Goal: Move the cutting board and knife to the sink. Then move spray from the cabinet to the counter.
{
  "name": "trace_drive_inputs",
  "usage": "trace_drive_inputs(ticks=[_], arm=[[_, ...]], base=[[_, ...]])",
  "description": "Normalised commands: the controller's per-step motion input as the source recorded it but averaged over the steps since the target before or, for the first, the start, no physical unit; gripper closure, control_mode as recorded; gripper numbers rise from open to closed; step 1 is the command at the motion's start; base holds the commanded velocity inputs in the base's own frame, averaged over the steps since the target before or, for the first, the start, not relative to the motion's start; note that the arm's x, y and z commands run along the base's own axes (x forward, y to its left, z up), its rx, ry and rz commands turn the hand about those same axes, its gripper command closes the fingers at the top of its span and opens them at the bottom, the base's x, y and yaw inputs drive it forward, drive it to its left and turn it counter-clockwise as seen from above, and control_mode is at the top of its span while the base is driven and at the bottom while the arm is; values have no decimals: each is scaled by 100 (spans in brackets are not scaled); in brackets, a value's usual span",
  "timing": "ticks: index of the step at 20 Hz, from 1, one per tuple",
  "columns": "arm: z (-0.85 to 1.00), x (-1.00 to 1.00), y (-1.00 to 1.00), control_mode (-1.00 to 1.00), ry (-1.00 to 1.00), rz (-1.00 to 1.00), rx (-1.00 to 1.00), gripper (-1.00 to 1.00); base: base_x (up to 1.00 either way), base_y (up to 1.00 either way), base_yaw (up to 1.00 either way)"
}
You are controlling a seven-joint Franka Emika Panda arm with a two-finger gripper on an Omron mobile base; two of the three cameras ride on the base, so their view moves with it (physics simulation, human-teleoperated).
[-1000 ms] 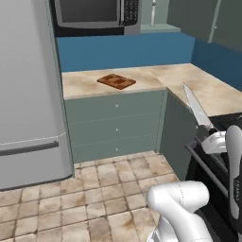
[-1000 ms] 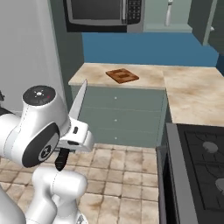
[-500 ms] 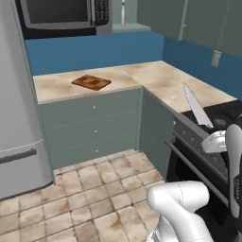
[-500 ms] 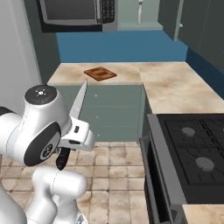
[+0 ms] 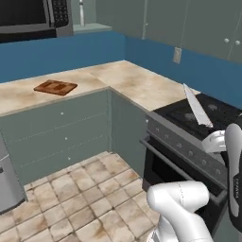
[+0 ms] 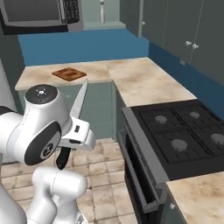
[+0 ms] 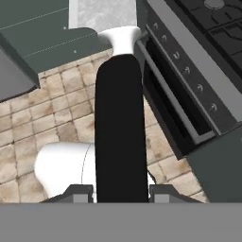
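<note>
Between the gripper's two fingertips sits the black handle of the knife, clamped on both sides, with the silver blade pointing away from the hand and tilted upward over the tiled floor. Well beyond the blade tip, the cutting board lies flat on the counter. Beside the hand stands the stove, its oven door closed.

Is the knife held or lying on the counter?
Held. The knife stands blade-up in the gripper, whose fingers flank its black handle, above the floor.
</note>
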Motion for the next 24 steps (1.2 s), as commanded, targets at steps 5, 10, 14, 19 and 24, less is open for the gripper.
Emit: trace_drive_inputs(ticks=[5, 10, 14, 19, 24], arm=[[0, 0, 0, 100, 0, 0, 0, 100], [0, 0, 0, 100, 0, 0, 0, 100], [0, 0, 0, 100, 0, 0, 0, 100], [0, 0, 0, 100, 0, 0, 0, 100], [0, 0, 0, 100, 0, 0, 0, 100]], base=[[-51, 0, -32], [-62, 0, -29], [-65, 0, -28], [-67, 0, -28], [-75, 0, -28]])
